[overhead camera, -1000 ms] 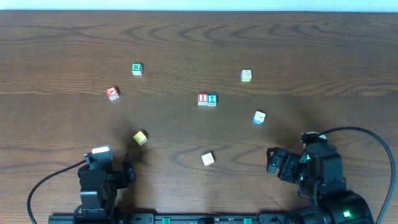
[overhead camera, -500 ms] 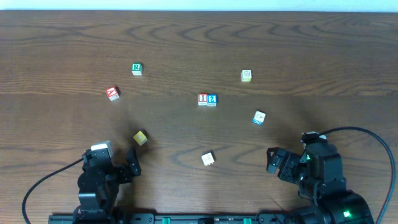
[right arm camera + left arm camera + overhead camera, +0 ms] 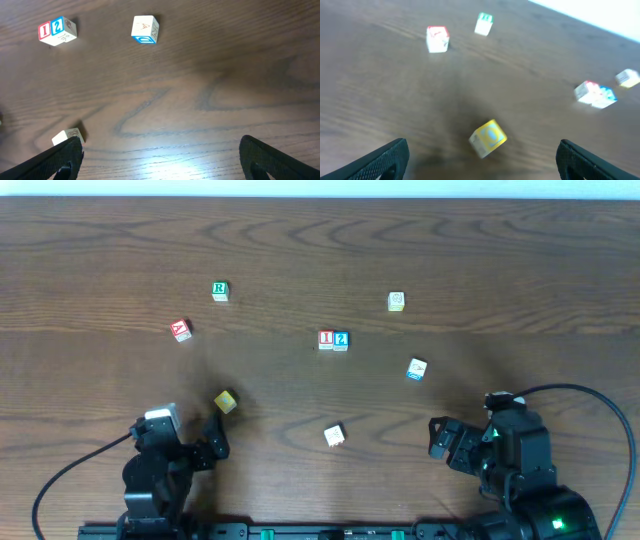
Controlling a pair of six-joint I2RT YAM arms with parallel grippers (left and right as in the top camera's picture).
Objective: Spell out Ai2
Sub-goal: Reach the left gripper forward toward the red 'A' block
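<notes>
Spelling blocks I and 2: the red I block (image 3: 326,339) and the blue 2 block (image 3: 341,340) stand touching side by side, I on the left, as the overhead view shows them.
I and 2 from the left pincer: well ahead of the left pincer (image 3: 208,445) and off to its right.
I and 2 from the right pincer: well ahead of the right pincer (image 3: 159,155) and far to its left, at the upper left corner of its wrist view.
A block: the red A block (image 3: 180,330) lies alone, well ahead of the left pincer and to its left, well apart from the I and 2 pair.
Left pincer: fingers spread wide, nothing between them, well above the desk (image 3: 500,260).
Right pincer: fingers also spread wide and empty.
Yellow block: the yellow block (image 3: 487,138) sits tilted just ahead of the left pincer, in line with the gap between its fingers; the wrist view is blurred.
R block: the green R block (image 3: 220,290) lies beyond the A block, farther from the left pincer.
Blue-edged block: the blue-edged block (image 3: 145,29) is ahead of the right pincer, slightly left.
White block: the white block (image 3: 67,137) lies well off to the right pincer's left.
Pale block: the pale block (image 3: 397,301) is farthest ahead of the right pincer.
</notes>
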